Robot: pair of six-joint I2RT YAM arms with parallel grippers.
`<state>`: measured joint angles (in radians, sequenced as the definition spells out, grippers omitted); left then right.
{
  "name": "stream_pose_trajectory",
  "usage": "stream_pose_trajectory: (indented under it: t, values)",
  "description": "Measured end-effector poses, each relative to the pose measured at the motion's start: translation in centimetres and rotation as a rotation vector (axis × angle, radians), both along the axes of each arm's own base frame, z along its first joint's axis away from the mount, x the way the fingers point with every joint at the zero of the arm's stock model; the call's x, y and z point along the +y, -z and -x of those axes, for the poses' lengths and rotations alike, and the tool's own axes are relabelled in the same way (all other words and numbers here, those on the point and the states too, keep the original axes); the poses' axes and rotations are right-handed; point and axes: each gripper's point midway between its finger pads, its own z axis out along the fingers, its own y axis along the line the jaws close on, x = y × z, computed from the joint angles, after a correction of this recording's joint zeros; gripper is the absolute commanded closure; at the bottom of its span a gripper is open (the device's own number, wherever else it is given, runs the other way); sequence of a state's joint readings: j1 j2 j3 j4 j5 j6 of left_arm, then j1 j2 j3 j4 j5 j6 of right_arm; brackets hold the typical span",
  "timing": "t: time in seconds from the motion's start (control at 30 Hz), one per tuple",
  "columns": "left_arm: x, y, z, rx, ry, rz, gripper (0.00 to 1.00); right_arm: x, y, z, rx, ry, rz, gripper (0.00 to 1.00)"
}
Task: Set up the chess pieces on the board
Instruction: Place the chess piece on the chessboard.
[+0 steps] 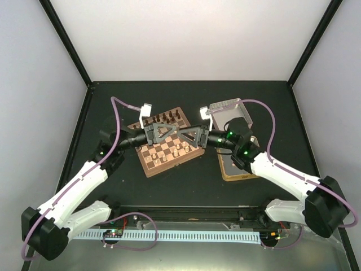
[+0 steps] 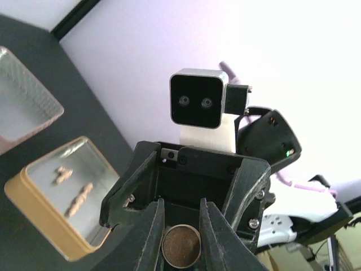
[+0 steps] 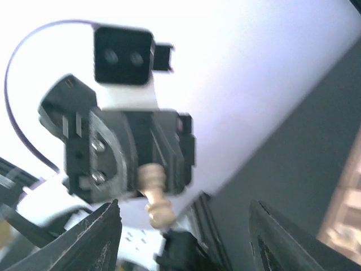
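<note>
The held chess piece (image 3: pixel 155 195) is pale cream turned wood, with a thick rounded collar and a bulbous knobbed end; in the right wrist view, which is blurred, it juts out tilted from between the dark fingers of the left gripper (image 1: pixel 174 134); in the left wrist view its round base (image 2: pixel 181 245) faces the camera, brown felt ringed by a pale rim, pinched between the two left fingers (image 2: pixel 148 237), so that gripper is closed on it; the piece hangs in the air above the board (image 1: pixel 148 167), not on any square; directly opposite, tip to tip with the left one, stands the right gripper (image 1: pixel 185 135), its own fingers (image 3: pixel 93 240) spread wide at either side of its view and touching nothing; the checkered wooden board below carries dark brown pieces (image 1: pixel 163 118) along its far rows and a few pale pieces (image 1: pixel 180 148) nearer the arms; to the right of the board lies a gold rectangular tin (image 2: pixel 34 195) with several pale pieces (image 2: pixel 70 192) lying flat inside; beyond it sits a pinkish-silver tin lid (image 2: pixel 22 96); all rest on a dark table (image 1: pixel 101 113).
</note>
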<state>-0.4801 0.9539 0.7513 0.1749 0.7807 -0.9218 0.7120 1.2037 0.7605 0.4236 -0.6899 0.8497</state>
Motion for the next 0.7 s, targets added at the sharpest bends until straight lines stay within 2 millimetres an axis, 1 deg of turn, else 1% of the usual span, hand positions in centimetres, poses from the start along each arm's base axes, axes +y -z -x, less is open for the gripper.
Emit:
stream_pose_trajectory:
  t: [0.03, 0.1, 0.2, 0.3, 0.43, 0.57, 0.7]
  values:
    - [0.1, -0.7, -0.2, -0.009, -0.017, 0.021, 0.90, 0.1, -1.2, -0.3, 0.019, 0.011, -0.056, 0.36]
    - [0.3, -1.7, -0.4, -0.026, -0.037, 0.050, 0.90, 0.2, -2.9, -0.6, 0.049, 0.012, -0.140, 0.36]
    - [0.6, -2.8, -0.8, -0.039, -0.066, 0.089, 0.90, 0.4, -4.6, -0.8, 0.096, -0.005, -0.230, 0.40]
    - [0.8, -3.6, -1.0, -0.046, -0.085, 0.119, 0.90, 0.5, -5.4, -0.9, 0.136, -0.021, -0.280, 0.43]
    - [1.0, -4.5, -1.3, -0.060, -0.105, 0.148, 0.90, 0.7, -5.9, -0.7, 0.176, -0.043, -0.313, 0.53]
    - [1.1, -4.9, -1.4, -0.067, -0.116, 0.162, 0.90, 1.1, -6.4, -0.3, 0.206, -0.069, -0.334, 0.59]
    - [1.1, -5.1, -1.4, -0.070, -0.116, 0.173, 0.90, 1.6, -6.9, -0.5, 0.227, -0.087, -0.352, 0.65]
